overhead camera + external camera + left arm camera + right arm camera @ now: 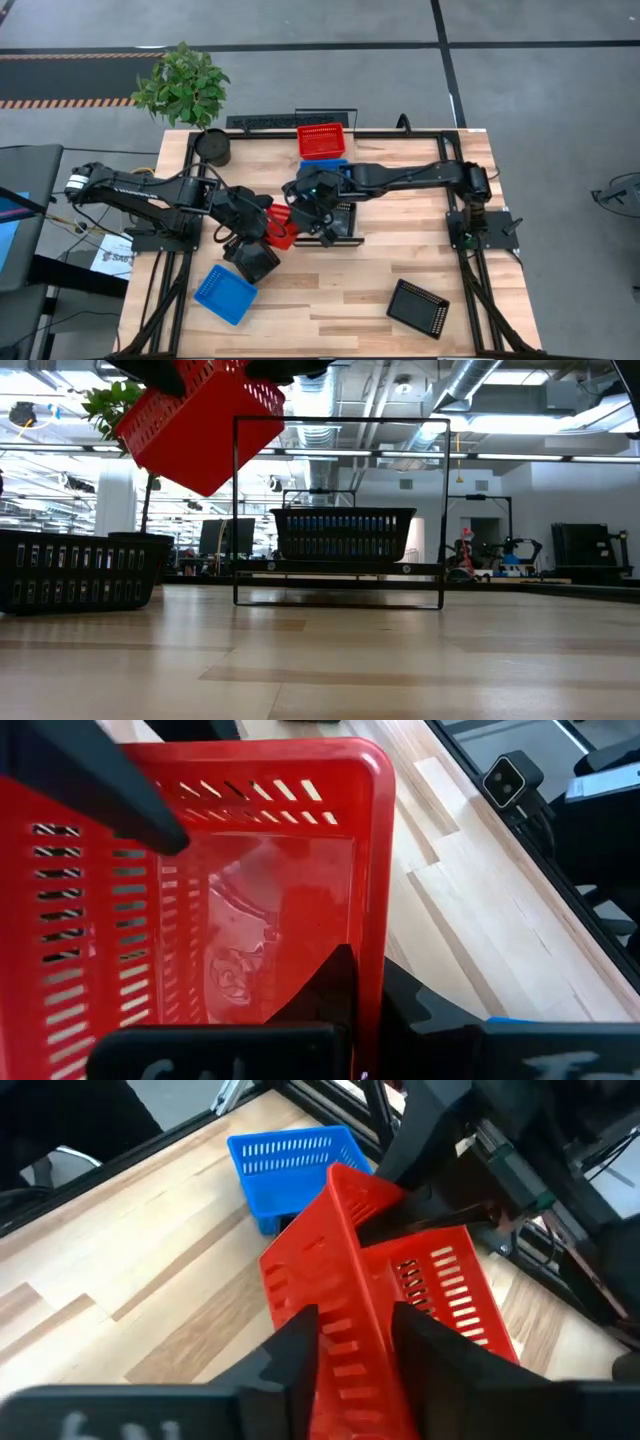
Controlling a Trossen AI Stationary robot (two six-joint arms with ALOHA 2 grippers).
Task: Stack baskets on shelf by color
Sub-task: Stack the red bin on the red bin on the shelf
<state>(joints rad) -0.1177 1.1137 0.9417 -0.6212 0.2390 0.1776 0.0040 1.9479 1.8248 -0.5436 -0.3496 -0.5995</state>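
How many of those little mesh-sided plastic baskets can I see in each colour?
Red mesh-sided plastic baskets: 2
Blue mesh-sided plastic baskets: 2
Black mesh-sided plastic baskets: 3
Total: 7 baskets in view

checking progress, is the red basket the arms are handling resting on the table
No, in the low view that red basket hangs tilted, well above the tabletop.
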